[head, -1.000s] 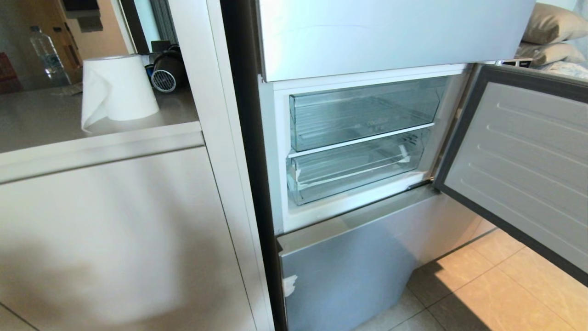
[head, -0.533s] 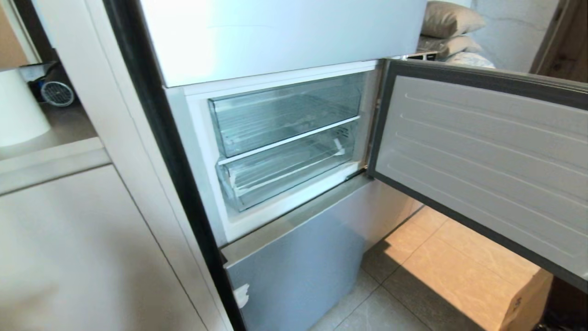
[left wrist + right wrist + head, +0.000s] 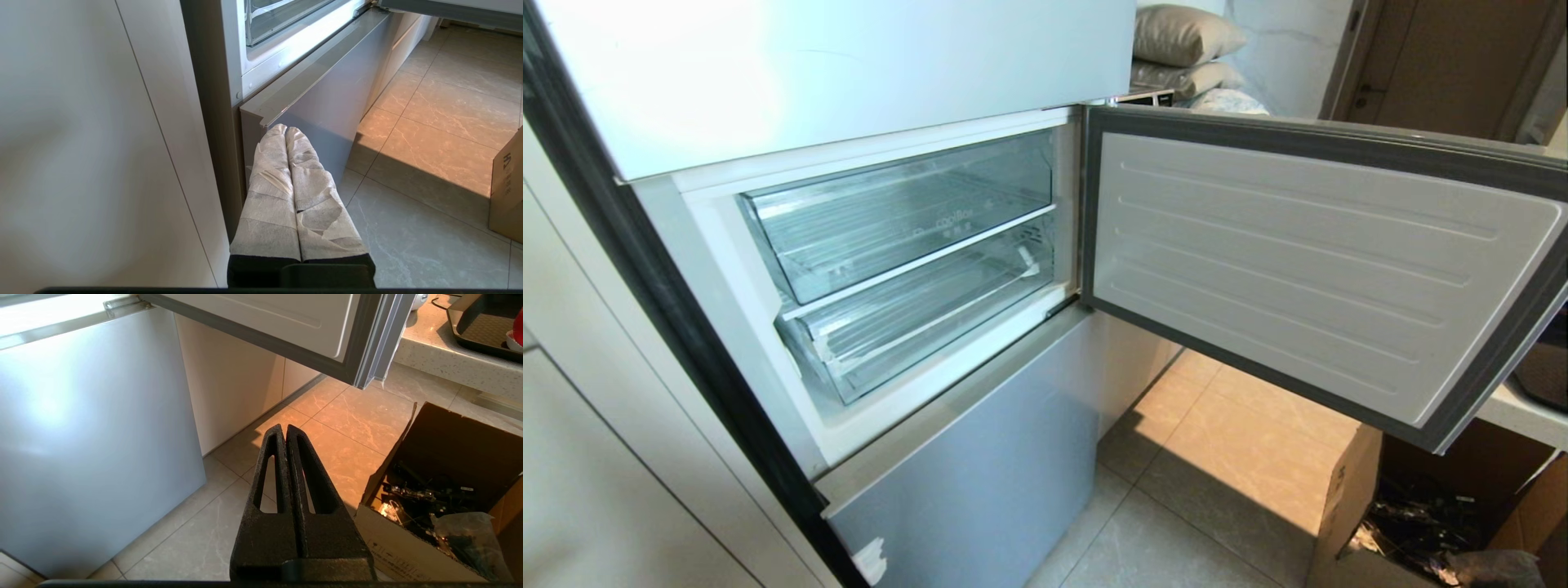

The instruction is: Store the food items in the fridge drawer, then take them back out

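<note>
Here the fridge (image 3: 768,73) fills the left and centre of the head view, its upper silver panel across the top of the frame and a lower silver-blue panel (image 3: 980,465) at bottom centre. The middle compartment's door (image 3: 1307,261) hangs wide open across the right half of the frame, its ribbed white inner liner facing the camera. Behind it, at upper right, pillows (image 3: 1184,37) are stacked near a brown door. Below the open door, pale floor tiles (image 3: 1201,457) catch a patch of warm light, and an open cardboard box (image 3: 1347,506) with dark clutter sits in the lower right corner.

Inside the open compartment, two clear bins are stacked at centre left. The upper bin (image 3: 907,212) bears faint "coolBox" lettering. The fridge drawer (image 3: 915,314) is the lower one, pushed in, with a ribbed floor and a whitish patch at its left front corner; nothing is visible inside it.

Neither arm shows in the head view. In the left wrist view, the left gripper (image 3: 286,130), its fingers wrapped in white cloth, is pressed closed and empty, low beside the corner of the lower panel. In the right wrist view, the black right gripper (image 3: 284,428) is likewise closed on nothing, above the tiles near the box. At that frame's right edge, a sliver of something red (image 3: 518,332) lies on a dark tray (image 3: 470,326) on a counter; what it is cannot be told.
</note>
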Available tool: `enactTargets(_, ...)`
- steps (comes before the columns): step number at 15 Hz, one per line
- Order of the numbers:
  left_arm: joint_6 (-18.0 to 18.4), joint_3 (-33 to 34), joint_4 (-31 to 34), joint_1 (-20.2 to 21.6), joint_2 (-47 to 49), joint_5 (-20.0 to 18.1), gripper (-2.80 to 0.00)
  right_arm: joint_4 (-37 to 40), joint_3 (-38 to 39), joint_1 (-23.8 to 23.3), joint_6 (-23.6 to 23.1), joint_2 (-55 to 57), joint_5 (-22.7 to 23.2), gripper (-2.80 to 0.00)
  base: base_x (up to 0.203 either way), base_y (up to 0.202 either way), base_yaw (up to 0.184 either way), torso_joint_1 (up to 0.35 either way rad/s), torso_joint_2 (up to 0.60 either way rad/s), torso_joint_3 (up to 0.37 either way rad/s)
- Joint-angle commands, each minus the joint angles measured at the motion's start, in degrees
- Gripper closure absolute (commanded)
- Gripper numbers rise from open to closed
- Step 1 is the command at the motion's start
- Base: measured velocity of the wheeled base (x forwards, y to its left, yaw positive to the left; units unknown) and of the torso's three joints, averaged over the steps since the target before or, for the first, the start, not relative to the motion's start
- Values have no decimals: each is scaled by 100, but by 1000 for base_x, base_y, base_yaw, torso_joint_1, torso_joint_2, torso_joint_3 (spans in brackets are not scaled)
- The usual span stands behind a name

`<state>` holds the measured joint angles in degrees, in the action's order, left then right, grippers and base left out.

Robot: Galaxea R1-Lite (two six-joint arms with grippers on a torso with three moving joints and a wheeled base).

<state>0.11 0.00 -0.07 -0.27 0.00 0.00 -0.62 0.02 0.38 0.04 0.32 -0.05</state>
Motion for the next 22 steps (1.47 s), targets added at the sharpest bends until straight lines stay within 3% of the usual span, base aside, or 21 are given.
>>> enactTargets(1,2,0,-1,0,0,0,0,-429,-39,-22,139,345,0,0,0,0,0,0,0,0)
enactTargets(3,2,0,-1,0,0,0,0,-1312,-321,-168,953,1274,-130,0,0,0,0,0,0,0)
enactTargets(5,-2,0,-1,0,0,0,0,-1939,-887,-657,2159,2452,-461,0,0,0,0,0,0,0)
enactTargets(7,-2,0,-1,0,0,0,0,-2561,-1222,-1520,3037,3352,-646,0,0,0,0,0,0,0)
enactTargets(9,3,0,-1,0,0,0,0,-3367,-1383,-2700,3579,4229,-693,0,0,0,0,0,0,0)
enactTargets(11,-2,0,-1,0,0,0,0,-4123,-1483,-3898,3937,4920,-288,0,0,0,0,0,0,0)
enactTargets(13,2,0,-1,0,0,0,0,-4702,-1555,-4697,4225,5801,596,0,0,0,0,0,0,0)
enactTargets(15,2,0,-1,0,0,0,0,-5029,-1810,-4981,4504,6639,1071,0,0,0,0,0,0,0)
enactTargets(20,0,0,-1,0,0,0,0,-5213,-3189,-5148,5073,8454,1422,0,0,0,0,0,0,0)
enactTargets(22,1,0,-1,0,0,0,0,-5213,-3836,-5154,5454,8952,2029,0,0,0,0,0,0,0)
